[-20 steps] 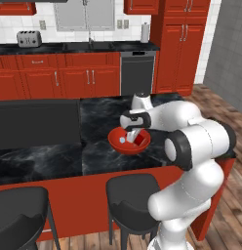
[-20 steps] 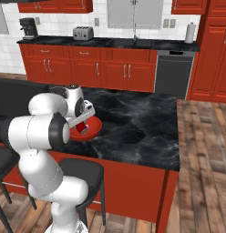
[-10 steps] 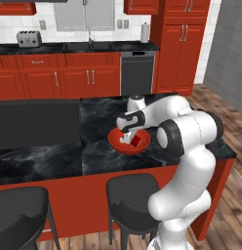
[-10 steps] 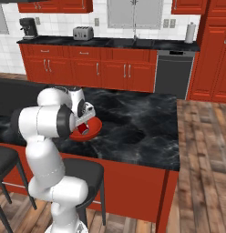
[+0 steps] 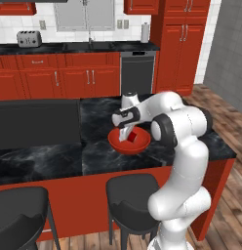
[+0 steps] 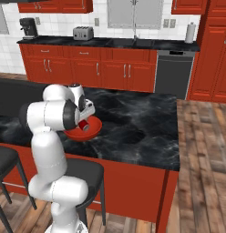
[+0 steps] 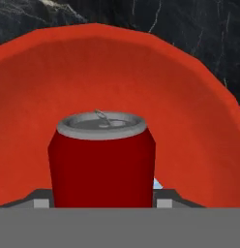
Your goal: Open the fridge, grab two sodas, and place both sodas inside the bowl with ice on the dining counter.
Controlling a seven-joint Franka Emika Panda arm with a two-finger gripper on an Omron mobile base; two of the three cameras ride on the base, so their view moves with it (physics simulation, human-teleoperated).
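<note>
A red soda can (image 7: 102,164) with a silver top sits between my gripper's (image 7: 101,202) fingertips, which press on both of its sides. The can is tilted, low inside the shallow red bowl (image 7: 189,97). From the left base view, the gripper (image 5: 127,133) reaches down into the bowl (image 5: 115,143) with the can (image 5: 133,136) in it. The bowl (image 6: 94,129) stands on the dining counter's (image 6: 133,113) black marble top, near its front edge. A white ice cube (image 7: 158,184) peeks out beside the can. The fridge is out of view.
Two dark stools (image 5: 130,195) (image 5: 18,210) stand in front of the counter's red side. A dark raised slab (image 5: 35,122) covers the counter's left part. Beyond are red cabinets, a dishwasher (image 5: 136,73), a toaster (image 5: 28,38) and a paper towel roll (image 5: 145,32).
The arm's elbow and upper links have swung over while the hand stays at the bowl with the red can in its grip.
</note>
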